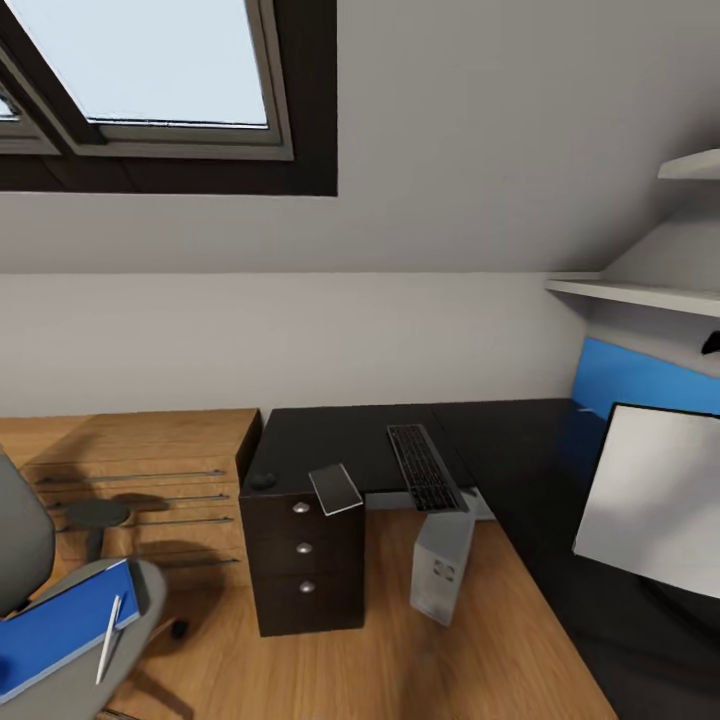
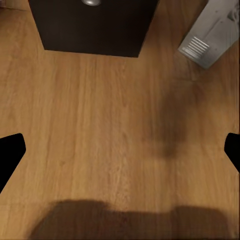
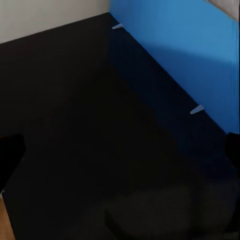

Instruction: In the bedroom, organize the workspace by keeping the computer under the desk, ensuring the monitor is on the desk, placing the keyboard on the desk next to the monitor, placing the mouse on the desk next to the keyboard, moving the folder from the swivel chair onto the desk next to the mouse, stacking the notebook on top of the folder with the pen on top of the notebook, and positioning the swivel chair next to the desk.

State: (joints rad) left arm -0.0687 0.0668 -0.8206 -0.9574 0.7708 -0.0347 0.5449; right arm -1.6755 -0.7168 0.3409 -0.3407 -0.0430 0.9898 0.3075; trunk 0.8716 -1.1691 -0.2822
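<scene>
The black-topped desk [image 1: 330, 440] carries the keyboard [image 1: 425, 467], the small black mouse [image 1: 263, 480] and the dark grey notebook [image 1: 335, 488], which overhangs the edge above the drawers. The monitor [image 1: 655, 500] stands at the right, its white screen toward me. On the floor by the desk's inner corner stands the light grey computer [image 1: 441, 565], tilted. At the lower left, the blue folder [image 1: 60, 630] lies on the swivel chair [image 1: 140, 600] with the white pen [image 1: 108, 652] on it. My left gripper [image 2: 120, 152] is open over the wooden floor. Above the desk top [image 3: 75, 125] my right gripper [image 3: 120, 150] is open too.
A light wooden drawer chest [image 1: 130, 480] stands left of the desk's black drawer unit [image 1: 305, 560]. White shelves [image 1: 640, 292] hang at the upper right, above the blue back panel [image 1: 640, 380]. The left wrist view takes in the drawer unit's base [image 2: 92, 25] and the computer [image 2: 210, 35].
</scene>
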